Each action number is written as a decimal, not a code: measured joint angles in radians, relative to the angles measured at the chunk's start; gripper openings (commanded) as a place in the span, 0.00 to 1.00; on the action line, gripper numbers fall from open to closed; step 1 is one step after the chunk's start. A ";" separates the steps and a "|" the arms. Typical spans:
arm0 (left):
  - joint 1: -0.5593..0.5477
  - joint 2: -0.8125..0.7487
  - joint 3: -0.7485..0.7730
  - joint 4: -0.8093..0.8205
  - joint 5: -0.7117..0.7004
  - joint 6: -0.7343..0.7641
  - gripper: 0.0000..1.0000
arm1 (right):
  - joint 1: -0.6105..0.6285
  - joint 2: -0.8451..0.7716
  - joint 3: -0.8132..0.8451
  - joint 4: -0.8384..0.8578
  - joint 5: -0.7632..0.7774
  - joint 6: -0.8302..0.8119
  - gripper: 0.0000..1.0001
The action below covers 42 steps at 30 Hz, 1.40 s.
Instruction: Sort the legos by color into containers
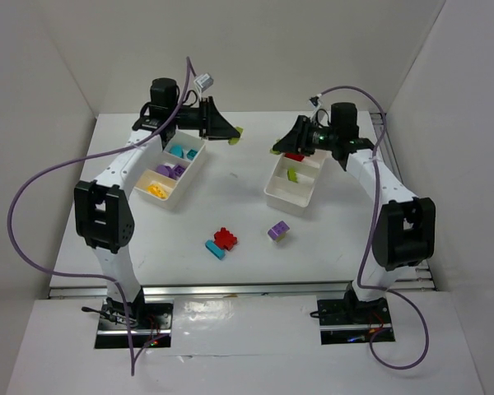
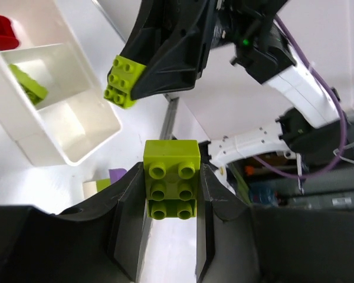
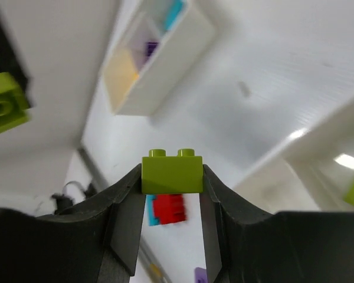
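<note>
Left-hand lime brick (image 2: 171,156): I read smooth plastic with a slight sheen. The left hand (image 2: 171,180) clamping it has matt black plastic fingers (image 2: 127,218), faintly grainy. Right-hand lime brick (image 3: 172,175), pinched in the right hand (image 3: 172,183), is the same smooth plastic but duller. Left-side tray (image 1: 191,183) and right-side tray (image 1: 288,202) are hard white plastic with glossy walls. Counter (image 1: 239,189) is white and smooth, with soft glare. Purple cable (image 1: 16,214), lower left, has a smooth sheath. I'd call the rail (image 1: 247,290) bare metal.
</note>
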 measured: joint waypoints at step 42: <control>-0.296 0.526 0.607 -0.470 -0.539 0.113 0.00 | 0.009 -0.139 -0.053 -0.392 1.008 -0.040 0.74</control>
